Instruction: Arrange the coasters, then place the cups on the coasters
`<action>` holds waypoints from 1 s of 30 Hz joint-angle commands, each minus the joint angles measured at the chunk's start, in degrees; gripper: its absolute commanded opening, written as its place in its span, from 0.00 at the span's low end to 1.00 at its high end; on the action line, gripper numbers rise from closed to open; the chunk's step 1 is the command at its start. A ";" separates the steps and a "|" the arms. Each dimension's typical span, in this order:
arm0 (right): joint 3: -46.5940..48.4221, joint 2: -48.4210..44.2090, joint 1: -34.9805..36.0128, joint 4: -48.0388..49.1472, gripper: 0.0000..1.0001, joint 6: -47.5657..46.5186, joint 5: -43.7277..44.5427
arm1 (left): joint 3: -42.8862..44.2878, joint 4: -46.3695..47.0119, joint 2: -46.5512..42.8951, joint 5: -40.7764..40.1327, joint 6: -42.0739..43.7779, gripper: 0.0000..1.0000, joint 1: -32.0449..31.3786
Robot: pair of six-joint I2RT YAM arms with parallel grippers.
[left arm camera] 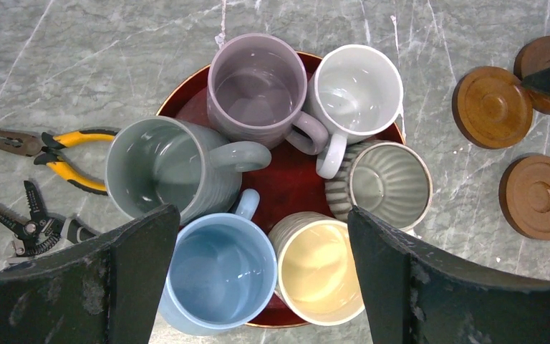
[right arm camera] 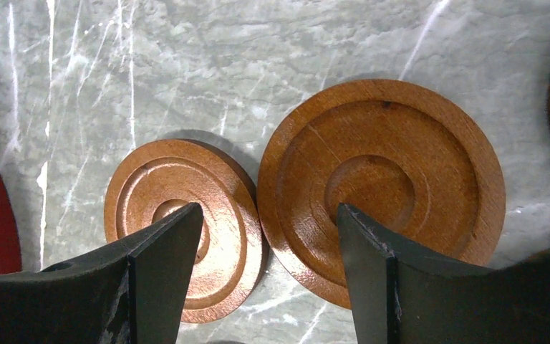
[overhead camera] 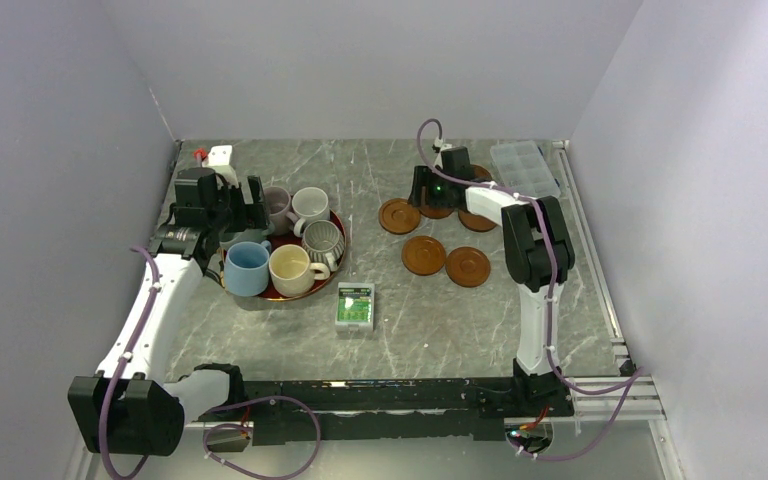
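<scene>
The right gripper (right arm camera: 268,208) hangs with its jaws partway apart and empty, low over two of the coasters (overhead camera: 423,255) at the far right of the bench (overhead camera: 410,330). The left gripper (left arm camera: 261,215) stands wide and empty above the cups (left arm camera: 218,269), all six crowded on the dark-red tray (left arm camera: 290,186) at the left.

The coasters look wooden: light, stiff and unlikely to break. They lie flat against the stone, so a finger probably has to catch the raised rim or span the disc edge to edge. In the right wrist view the larger-looking coaster (right arm camera: 379,186) meets the edge of the smaller-looking coaster (right arm camera: 172,215), which would hamper a clean pinch.

The cups look like glazed ceramic, heavier, slick and chippable. A grip over the wall, one finger inside, seems safest, yet they touch and their handles reach between neighbours.

Pliers (left arm camera: 50,150) and wire strippers (left arm camera: 32,222) lie left of the tray. A green box (overhead camera: 355,306) sits between tray and coasters, and a clear compartment case (overhead camera: 525,165) lies just behind them.
</scene>
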 commanded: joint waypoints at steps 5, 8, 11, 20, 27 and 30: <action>0.60 0.67 1.70 -2.52 0.72 1.56 -3.52 | 1.99 0.36 -0.01 1.23 -0.29 0.94 -0.23; 1.21 0.36 1.69 -2.64 0.72 1.30 -3.14 | 1.99 0.36 -0.06 1.21 -0.31 0.94 -0.23; 2.73 0.06 1.69 -3.58 0.73 0.45 -2.38 | 1.99 0.36 -0.05 1.23 -0.30 0.94 -0.24; 7.94 -5.33 1.82 -6.80 0.78 -3.12 -1.44 | 1.92 0.49 0.02 1.67 -0.32 0.94 -0.30; -7.51 -17.91 2.98 -0.93 0.80 0.93 -3.73 | 1.95 0.54 0.57 2.16 -0.31 0.94 -0.23; -14.99 -21.31 3.39 2.61 0.79 4.00 -6.91 | 1.99 0.66 1.02 2.89 -0.53 0.94 -0.23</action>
